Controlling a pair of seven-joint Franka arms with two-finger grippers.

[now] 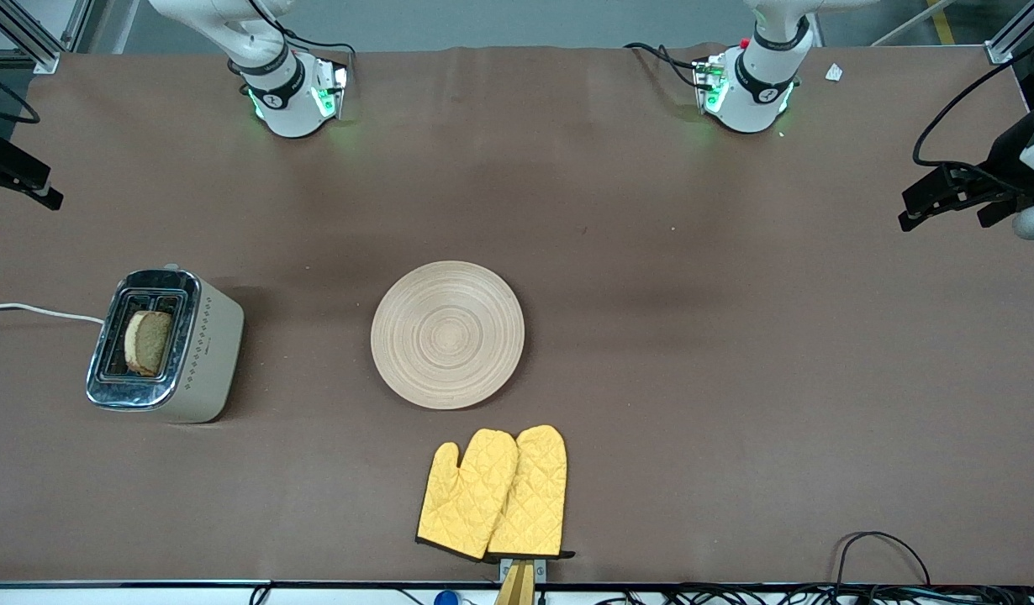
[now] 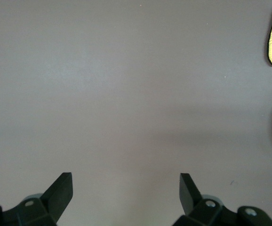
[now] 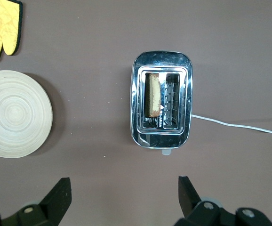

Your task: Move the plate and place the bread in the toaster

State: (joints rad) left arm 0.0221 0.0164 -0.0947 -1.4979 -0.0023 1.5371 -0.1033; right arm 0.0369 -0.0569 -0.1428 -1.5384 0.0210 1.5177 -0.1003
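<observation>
The bread (image 1: pixel 148 342) was seen standing proud in the toaster (image 1: pixel 166 346), the plate (image 1: pixel 447 334) bare; the left gripper (image 2: pixel 125 186) and right gripper (image 3: pixel 124 189) were held spread, and a topple was judged possible if nudged.

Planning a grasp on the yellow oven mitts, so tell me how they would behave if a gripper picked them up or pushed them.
The oven mitts look like quilted fabric, so they would probably flop and fold rather than stay flat. They overlap, so a push may slide one off the other. Lying flat on the table, they are unlikely to roll or tip, and they are probably light.

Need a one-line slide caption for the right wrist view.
Open right end effector above toaster with bread in one slot; empty plate beside it.
</observation>
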